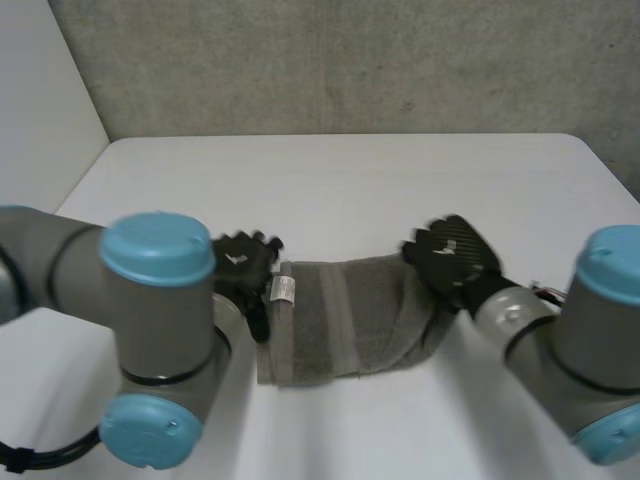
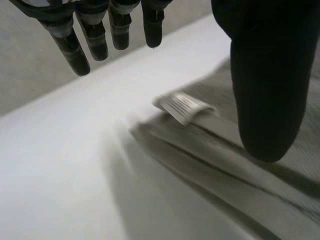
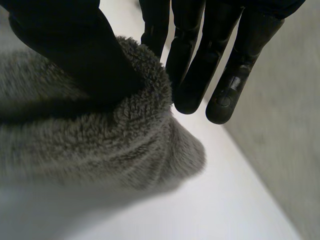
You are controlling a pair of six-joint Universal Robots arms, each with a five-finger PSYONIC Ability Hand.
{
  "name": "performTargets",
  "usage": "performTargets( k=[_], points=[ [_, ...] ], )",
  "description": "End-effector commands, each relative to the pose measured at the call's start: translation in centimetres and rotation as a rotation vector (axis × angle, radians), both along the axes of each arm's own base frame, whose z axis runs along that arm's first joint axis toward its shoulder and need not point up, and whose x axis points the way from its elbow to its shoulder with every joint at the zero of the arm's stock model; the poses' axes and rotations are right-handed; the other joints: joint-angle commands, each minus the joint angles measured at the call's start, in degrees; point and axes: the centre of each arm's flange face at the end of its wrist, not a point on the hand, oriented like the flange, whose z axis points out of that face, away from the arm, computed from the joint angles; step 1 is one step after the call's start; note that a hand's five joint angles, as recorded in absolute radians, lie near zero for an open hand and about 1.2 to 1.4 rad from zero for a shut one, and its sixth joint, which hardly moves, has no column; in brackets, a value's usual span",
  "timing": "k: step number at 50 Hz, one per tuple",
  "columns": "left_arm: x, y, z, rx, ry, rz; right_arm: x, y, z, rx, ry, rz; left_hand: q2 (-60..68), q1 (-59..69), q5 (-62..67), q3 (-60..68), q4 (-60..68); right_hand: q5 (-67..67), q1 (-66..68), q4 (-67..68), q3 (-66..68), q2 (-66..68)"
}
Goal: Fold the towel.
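Right wrist view: right hand (image 3: 75, 45) pinches the right end of the soft grey terry towel (image 3: 100, 140), its pile bunched between thumb and fingers (image 3: 195, 75). Left hand (image 2: 265, 80) hangs spread, holding nothing, thumb over the towel's left end beside the white sewn label (image 2: 182, 107). Towel lies mid white table (image 1: 350, 190), long axis running left-right between the hands, label end toward the left arm. Judged light, limp, grippy; best taken at the end corners.

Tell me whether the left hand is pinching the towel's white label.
No: the white label lies free on the towel edge, between the left hand thumb and its straight fingers, touched by neither.
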Motion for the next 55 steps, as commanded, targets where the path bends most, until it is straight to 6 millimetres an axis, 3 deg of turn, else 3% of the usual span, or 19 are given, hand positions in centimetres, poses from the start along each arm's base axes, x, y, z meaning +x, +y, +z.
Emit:
performTargets(
  k=[1,2,5,7,11,12,13,14,15,16,17,21,24,27,31,33,36,41,55],
  points=[
    [3.5,-1.7,4.4,-0.093,0.067,0.124,7.9,8.2,0.4,-0.044,-0.016,0.316,0.6,-0.1,-1.7,0.6,0.4,14.2,27.8,11.7,12.2,12.9],
    [4.5,-2.0,4.9,-0.106,0.075,0.153,9.2,9.9,-0.6,-0.026,-0.005,0.377,0.6,-0.1,-1.7,0.6,0.4,14.2,27.8,11.7,12.2,12.9],
    [6.0,-2.6,5.7,-0.121,0.084,0.195,10.1,11.3,-1.8,0.0,0.016,0.414,0.7,0.0,-1.5,0.7,0.6,14.2,27.8,11.7,12.2,12.9],
    [6.5,-2.7,5.7,-0.12,0.083,0.204,10.8,12.8,-4.3,0.05,0.057,0.454,0.7,0.0,-1.5,0.7,0.6,14.2,27.8,11.7,12.2,12.9],
    [6.6,-2.5,5.5,-0.113,0.079,0.206,10.9,12.7,-5.0,0.051,0.067,0.453,0.6,-0.1,-1.7,0.6,0.4,14.2,27.8,11.7,12.2,12.9],
    [6.6,-2.5,5.5,-0.113,0.079,0.206,11.0,12.5,-4.3,0.038,0.051,0.444,0.6,-0.1,-1.7,0.6,0.4,6.1,19.7,3.6,4.1,4.8],
    [6.5,-2.5,5.5,-0.115,0.083,0.203,11.0,12.3,-2.9,0.018,0.023,0.431,0.6,-0.1,-1.7,0.6,0.4,-17.3,-3.7,-19.8,-19.3,-18.6],
    [6.5,-2.5,5.5,-0.115,0.083,0.203,11.0,12.3,-2.9,0.018,0.022,0.431,0.6,-0.1,-1.7,0.6,0.4,-17.5,-3.9,-20.0,-19.5,-18.9],
    [6.3,-2.6,5.7,-0.122,0.088,0.199,10.8,11.6,-1.2,-0.004,-0.018,0.398,0.6,-0.1,-1.7,0.6,0.4,-42.2,-28.5,-44.7,-44.2,-43.5],
    [6.1,-2.7,5.9,-0.128,0.095,0.193,10.8,11.6,-1.2,-0.004,-0.019,0.398,2.1,1.4,-0.2,2.1,1.9,-42.4,-28.8,-44.9,-44.4,-43.8],
    [6.1,-2.7,5.9,-0.128,0.095,0.193,10.1,10.4,0.6,-0.015,-0.07,0.341,2.1,1.4,-0.2,2.1,1.9,-55.8,-42.2,-58.3,-57.8,-57.1],
    [4.4,-2.5,7.2,-0.161,0.147,0.144,6.7,5.9,4.0,0.018,-0.217,0.13,0.8,0.0,-1.5,0.8,0.6,-55.8,-42.2,-58.3,-57.8,-57.1],
    [2.0,-1.6,7.3,-0.142,0.201,0.064,4.5,4.2,6.0,0.055,-0.332,0.043,0.7,0.0,-1.5,0.7,0.6,-55.8,-42.2,-58.3,-57.8,-57.1],
    [0.3,-1.0,7.5,-0.114,0.256,0.007,3.4,3.3,6.3,0.088,-0.373,-0.002,0.7,0.0,-1.5,0.7,0.6,-55.8,-42.2,-58.3,-57.8,-57.1],
    [-0.2,-0.5,6.1,-0.032,0.249,0.007,1.3,1.5,5.6,0.239,-0.401,-0.086,1.1,0.4,-1.2,1.1,0.9,-55.8,-42.2,-58.3,-57.8,-57.1],
    [-0.6,0.3,3.7,0.085,0.215,0.021,1.4,1.4,4.9,0.302,-0.389,-0.07,1.1,0.4,-1.2,1.1,0.9,-55.8,-42.2,-58.3,-57.8,-57.1],
    [-0.6,1.2,1.8,0.172,0.174,0.056,2.3,0.9,2.0,0.449,-0.333,-0.032,0.9,0.2,-1.4,0.9,0.8,-55.8,-42.2,-58.3,-57.8,-57.1],
    [0.2,1.8,-0.1,0.222,0.112,0.145,3.8,0.1,-1.2,0.594,-0.274,0.015,0.6,-0.1,-1.7,0.6,0.4,-55.8,-42.2,-58.3,-57.8,-57.1],
    [0.3,2.7,-3.7,0.239,0.023,0.18,5.3,-1.3,-4.8,0.585,-0.155,0.057,0.6,-0.1,-1.7,0.6,0.4,-55.8,-42.2,-58.3,-57.8,-57.1]
  ],
)
